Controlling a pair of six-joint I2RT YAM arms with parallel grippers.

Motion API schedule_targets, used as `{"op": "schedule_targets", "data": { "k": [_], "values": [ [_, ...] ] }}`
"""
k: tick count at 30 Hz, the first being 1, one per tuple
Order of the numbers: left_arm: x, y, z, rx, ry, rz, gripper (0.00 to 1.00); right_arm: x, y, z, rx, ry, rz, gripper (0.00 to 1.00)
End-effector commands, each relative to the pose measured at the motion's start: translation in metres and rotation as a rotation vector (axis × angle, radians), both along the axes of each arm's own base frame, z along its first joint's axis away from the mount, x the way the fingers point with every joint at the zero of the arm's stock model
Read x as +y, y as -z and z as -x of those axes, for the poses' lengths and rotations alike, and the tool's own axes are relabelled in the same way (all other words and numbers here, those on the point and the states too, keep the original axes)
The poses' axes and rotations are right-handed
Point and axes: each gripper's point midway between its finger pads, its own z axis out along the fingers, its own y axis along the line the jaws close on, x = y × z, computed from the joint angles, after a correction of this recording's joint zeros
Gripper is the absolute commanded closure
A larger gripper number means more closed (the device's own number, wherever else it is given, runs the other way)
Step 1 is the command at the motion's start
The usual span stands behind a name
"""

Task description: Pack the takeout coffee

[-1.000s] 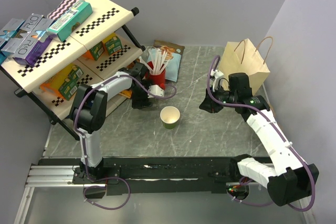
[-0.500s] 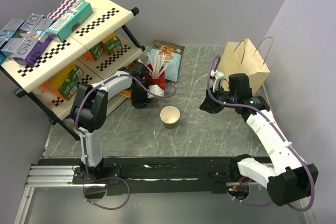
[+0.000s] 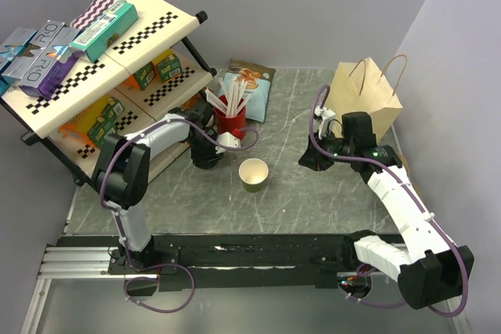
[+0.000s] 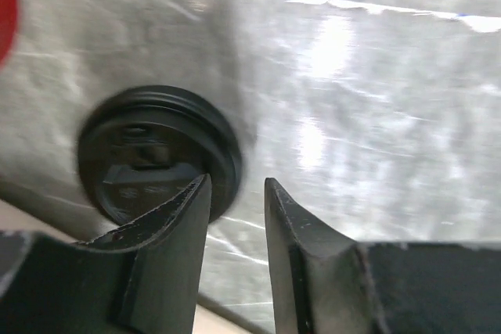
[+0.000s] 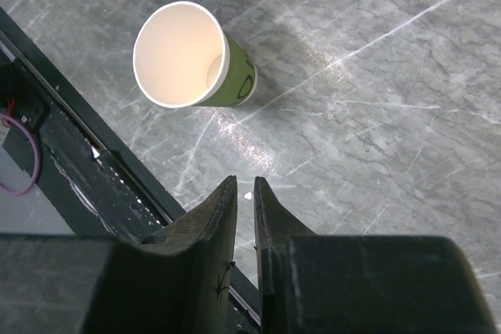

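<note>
The green paper cup (image 3: 254, 174) (image 5: 196, 56) of the takeout coffee stands open and uncovered mid-table, showing its cream inside. Its round black lid (image 4: 153, 154) lies flat on the table in the left wrist view. From above the left wrist hides it. My left gripper (image 3: 207, 159) (image 4: 237, 182) hangs low beside the red cup (image 3: 229, 121). Its jaws are partly closed with only table between them, and the left fingertip (image 4: 196, 197) overlaps the lid's right rim. My right gripper (image 3: 306, 160) (image 5: 245, 181) hovers right of the green cup, empty, its fingers nearly together.
The red cup holds white stirrers. A brown paper bag (image 3: 366, 95) stands open at the back right, behind the right arm. A snack pouch (image 3: 252, 84) lies behind the red cup. A checkered shelf rack (image 3: 94, 76) with boxes fills the left side.
The left gripper's jaws have narrowed a lot and its wrist has slid slightly leftward and nearer by the red cup. The right arm and green cup have not moved.
</note>
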Motion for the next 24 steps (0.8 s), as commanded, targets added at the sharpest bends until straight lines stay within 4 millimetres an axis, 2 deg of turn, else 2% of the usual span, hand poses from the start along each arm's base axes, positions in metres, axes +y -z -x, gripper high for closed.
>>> {"op": "schedule_targets", "data": {
  "k": [1,4,6,7,10,15,24],
  "values": [
    [-0.015,-0.025,0.024,0.034,-0.045,0.105,0.61,0.000,-0.011,-0.003,-0.046,0.010,-0.029,0.78],
    [-0.018,-0.041,0.034,0.020,-0.060,0.141,0.60,0.001,-0.009,-0.003,-0.041,0.009,-0.029,0.78],
    [-0.020,-0.050,0.033,-0.003,-0.076,0.161,0.44,0.002,-0.009,-0.003,-0.038,0.004,-0.032,0.78],
    [-0.019,-0.058,0.031,-0.039,-0.081,0.167,0.28,0.002,-0.009,-0.004,-0.038,0.005,-0.032,0.78],
    [-0.008,-0.064,0.016,-0.146,-0.061,0.128,0.13,0.003,-0.009,-0.007,-0.039,0.000,-0.031,0.78],
    [0.007,-0.058,-0.022,-0.198,-0.025,0.065,0.05,0.004,-0.009,-0.009,-0.033,-0.005,-0.031,0.78],
    [0.015,-0.030,-0.039,-0.187,0.126,-0.003,0.01,0.001,-0.010,-0.007,-0.041,-0.001,-0.020,0.78]
  ]
}}
